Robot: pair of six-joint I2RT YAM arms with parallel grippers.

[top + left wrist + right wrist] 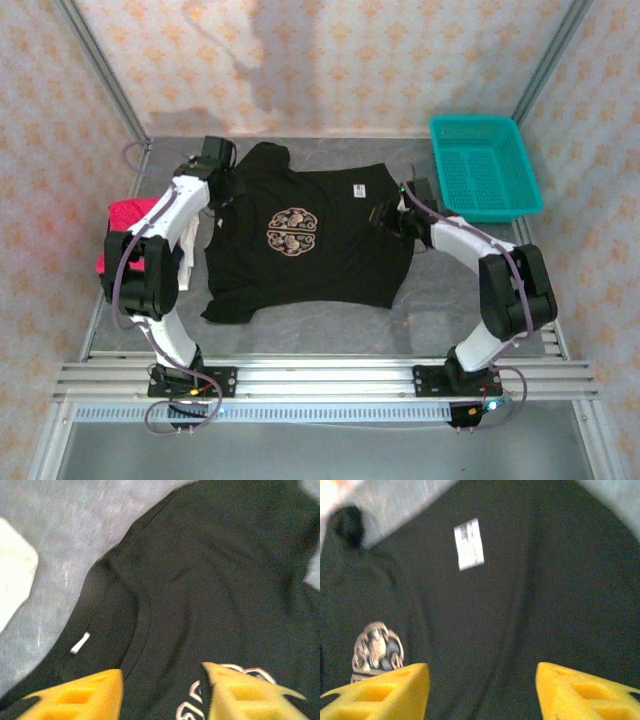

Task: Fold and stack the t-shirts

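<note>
A black t-shirt lies spread on the grey table, its round beige emblem up and a small white label near the far edge. A crimson-pink t-shirt sits bunched at the far left, partly behind the left arm. My left gripper hovers over the shirt's left side near the collar, jaws open, yellow fingers apart above black cloth. My right gripper is over the shirt's right edge, open, with its fingers wide above the cloth.
A teal mesh basket stands at the back right. A white cloth lies beside the pink shirt under the left arm. Patterned walls close in the table on three sides. Bare grey table lies in front of the shirt.
</note>
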